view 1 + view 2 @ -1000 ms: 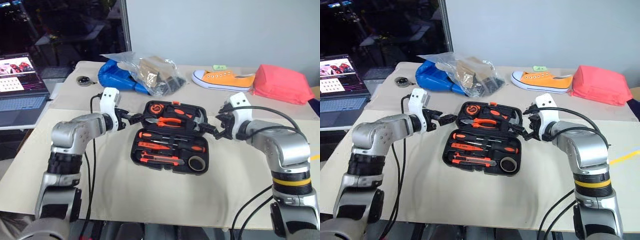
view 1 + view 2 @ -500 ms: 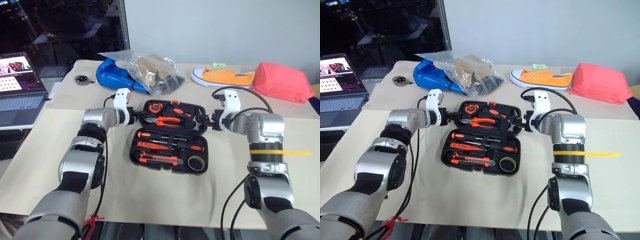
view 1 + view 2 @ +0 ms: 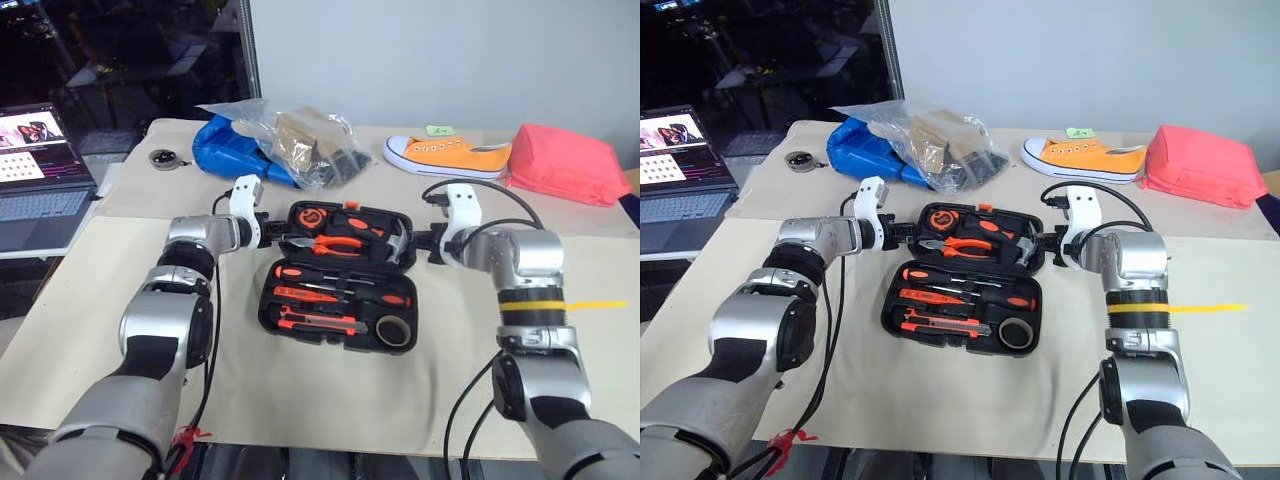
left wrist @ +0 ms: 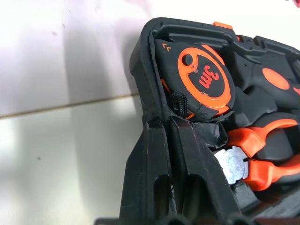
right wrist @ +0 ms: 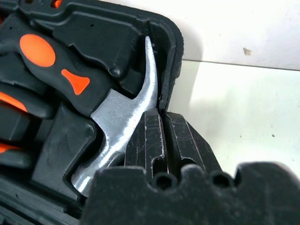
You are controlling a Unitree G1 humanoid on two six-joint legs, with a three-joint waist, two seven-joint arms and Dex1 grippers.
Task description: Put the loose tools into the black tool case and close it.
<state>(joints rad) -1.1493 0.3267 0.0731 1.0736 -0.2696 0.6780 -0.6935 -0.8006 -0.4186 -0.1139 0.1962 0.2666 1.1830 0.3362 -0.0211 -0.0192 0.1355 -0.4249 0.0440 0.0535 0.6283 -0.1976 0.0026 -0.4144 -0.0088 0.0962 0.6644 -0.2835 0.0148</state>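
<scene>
The case [image 3: 340, 275] lies open and flat on the table [image 3: 300, 390], and all the loose tools already sit in its near half: two screwdrivers [image 3: 340, 290], the slim tester [image 3: 322, 285] between them, the knife [image 3: 320, 322] along the near edge, and the tape roll [image 3: 393, 331] in the near right corner. The far half holds the pliers [image 3: 335, 243], a tape measure [image 4: 199, 77] at its left end and the hammer [image 5: 126, 112] at its right end. So the packing looks finished, and what is left is the closing: folding the far half over the near one and snapping the orange latch [image 4: 223, 25]. That step appears to be starting. The left gripper [image 4: 169, 136] is at the left edge of the far half, its jaws pinched together on the rim of the case beside the tape measure. The right gripper [image 5: 161, 136] is at the right edge of the far half, jaws likewise clamped on the rim next to the hammer head. The lid half has not yet risen off the table, so I judge the task well along but with the whole fold and latch still to do. Nothing loose lies beside the case.
</scene>
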